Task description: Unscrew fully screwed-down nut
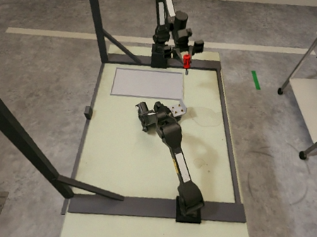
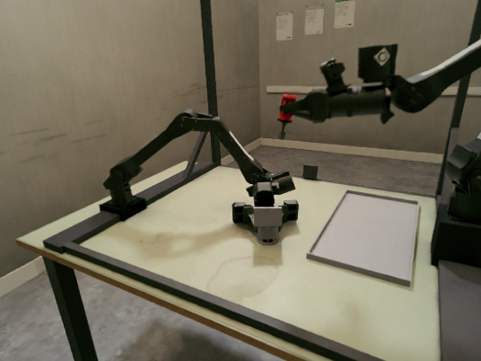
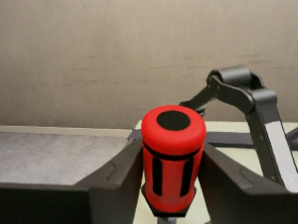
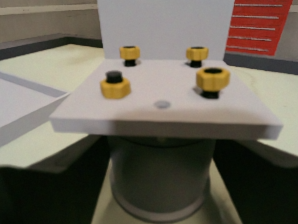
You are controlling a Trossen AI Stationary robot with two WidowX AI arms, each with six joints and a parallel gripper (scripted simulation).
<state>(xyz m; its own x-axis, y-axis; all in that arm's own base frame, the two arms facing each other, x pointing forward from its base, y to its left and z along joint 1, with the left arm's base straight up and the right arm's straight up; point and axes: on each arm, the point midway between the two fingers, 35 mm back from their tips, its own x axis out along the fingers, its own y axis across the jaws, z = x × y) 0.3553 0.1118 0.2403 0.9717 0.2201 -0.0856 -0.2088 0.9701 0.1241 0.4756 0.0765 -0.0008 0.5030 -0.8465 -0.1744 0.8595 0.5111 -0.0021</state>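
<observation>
The joint module [image 2: 268, 239] [image 4: 160, 185] stands upright on the table, with the grey bracket [image 1: 178, 109] [image 2: 267, 216] [image 4: 165, 114] on top. In the right wrist view the near-left yellow nut [image 4: 115, 89] sits down on the bracket, its black stud showing above. The near-right nut [image 4: 213, 78], far-left nut [image 4: 130, 53] and far-right nut [image 4: 197, 54] sit raised on their studs. My right gripper [image 4: 159, 132] is shut on the module below the bracket. My left gripper [image 3: 169, 145] [image 2: 287, 109] is shut on the red-handled nut driver, held high with its shaft pointing down, away from the module.
A shallow grey tray [image 1: 147, 83] [image 2: 368, 238] lies beside the module. The right arm [image 1: 173, 136] reaches over the table to the module. Dark frame posts [image 1: 95, 12] rise at the table's edge. A red cabinet [image 4: 257, 25] stands in the background.
</observation>
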